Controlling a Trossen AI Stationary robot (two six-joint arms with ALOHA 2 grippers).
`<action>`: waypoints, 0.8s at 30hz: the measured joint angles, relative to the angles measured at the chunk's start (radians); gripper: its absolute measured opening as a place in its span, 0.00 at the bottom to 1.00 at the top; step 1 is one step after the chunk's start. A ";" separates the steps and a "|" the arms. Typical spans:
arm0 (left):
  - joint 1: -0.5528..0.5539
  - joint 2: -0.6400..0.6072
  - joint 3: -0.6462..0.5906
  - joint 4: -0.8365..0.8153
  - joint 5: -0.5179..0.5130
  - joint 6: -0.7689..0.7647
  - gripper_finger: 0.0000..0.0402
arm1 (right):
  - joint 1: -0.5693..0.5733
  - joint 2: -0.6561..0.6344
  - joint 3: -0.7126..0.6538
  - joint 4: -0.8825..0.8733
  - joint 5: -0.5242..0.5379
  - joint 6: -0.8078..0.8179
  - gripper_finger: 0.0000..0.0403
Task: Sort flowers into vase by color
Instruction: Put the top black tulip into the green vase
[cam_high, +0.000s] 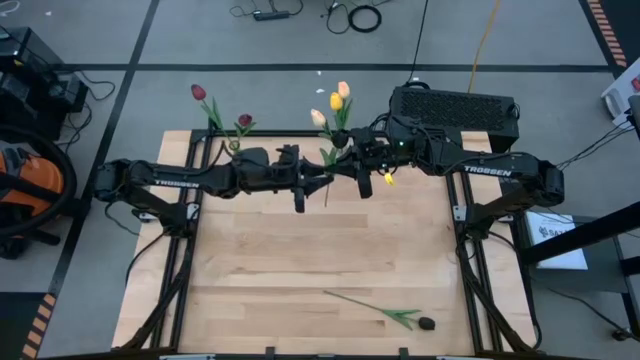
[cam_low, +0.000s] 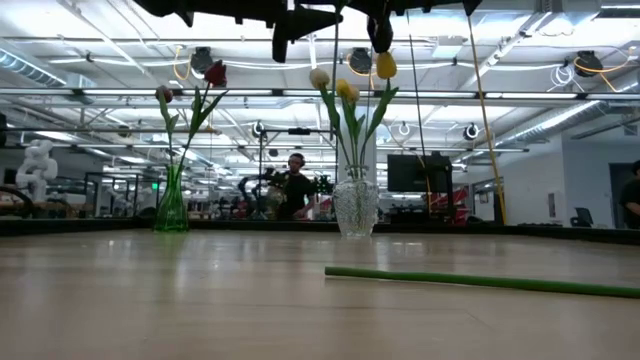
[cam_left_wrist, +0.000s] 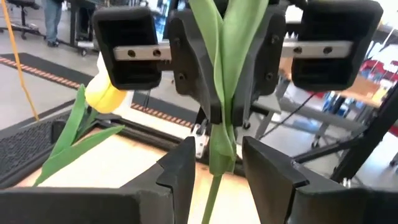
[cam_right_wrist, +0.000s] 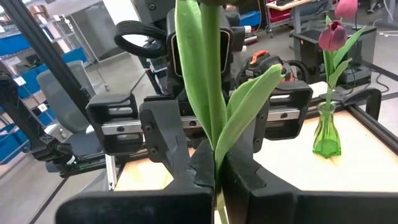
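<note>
My right gripper (cam_right_wrist: 214, 177) is shut on a tulip (cam_right_wrist: 208, 74) in mid-air over the table's far middle. The tulip's leaves rise above the fingers. A yellow head (cam_high: 388, 178) over my right arm seems to be from the clear vase. My left gripper (cam_left_wrist: 217, 180) faces it, open. Its fingers stand on either side of the stem (cam_left_wrist: 213, 190), just under the right gripper's hold, with gaps showing. A clear vase (cam_low: 355, 205) holds cream and yellow tulips. A green vase (cam_right_wrist: 326, 134) holds two dark red ones. One dark-headed tulip (cam_high: 380, 312) lies flat on the table. My right gripper pinches the tulip's stem where the leaves join it (cam_right_wrist: 214, 163), between its two fingers. The fingers come level from the table's right and lie across the stem. The tulip is lifted clear and roughly upright, with leaves above the fingers and bare stem (cam_high: 327, 195) below.
The two vases stand at the far edge: the green one (cam_high: 232, 145) left of my left gripper, the clear one's flowers (cam_high: 336, 100) just behind my right gripper. A black box (cam_high: 455, 105) sits beyond the far right corner. Mostly bare wood (cam_high: 300, 260) lies between the arms and the near edge.
</note>
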 joint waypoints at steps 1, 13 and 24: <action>0.000 0.000 0.005 -0.018 0.002 0.006 0.35 | 0.000 0.000 0.000 -0.001 0.000 0.000 0.00; -0.015 0.011 0.005 -0.013 0.001 0.110 0.21 | 0.000 0.000 0.000 -0.010 -0.001 0.000 0.02; -0.015 0.011 0.005 -0.013 -0.005 0.163 0.03 | 0.000 0.000 0.000 -0.020 0.000 0.008 0.04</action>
